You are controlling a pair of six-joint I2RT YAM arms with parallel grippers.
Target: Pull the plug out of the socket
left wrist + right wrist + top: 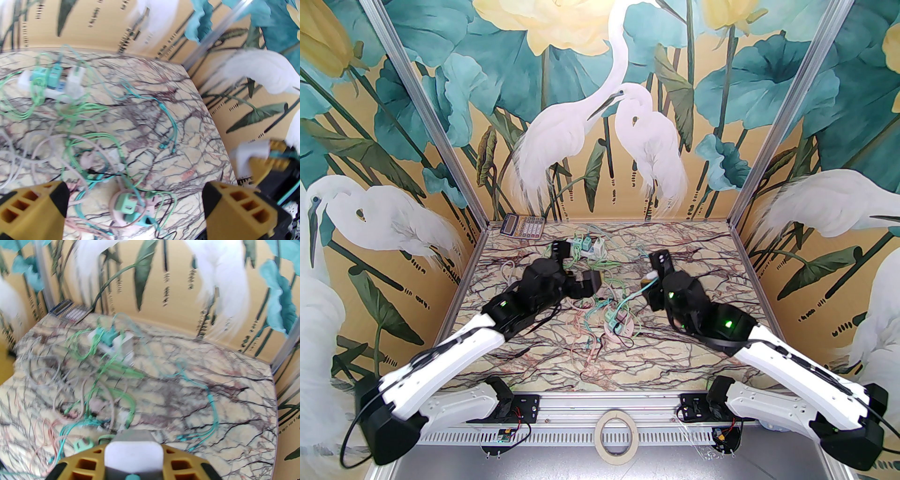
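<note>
My right gripper (655, 273) is shut on a white plug (649, 280), held above the table's right half. In the right wrist view the plug (133, 448) sits between the yellow fingers (180, 461), a teal cable leaving its underside. A white socket strip (587, 251) with teal and white plugs in it lies at the far middle; it shows too as strip (25, 82) and strip (121, 345). My left gripper (576, 265) stands open just in front of that strip, its yellow fingers (35, 208) wide apart and empty. The left wrist view catches the held plug (249, 154).
A pink round socket (620, 328) with green plugs (126, 206) lies mid-table amid tangled green, teal and pink cables (586, 323). A calculator (522, 226) rests at the far left corner. A tape roll (615, 436) sits on the rail between the arm bases.
</note>
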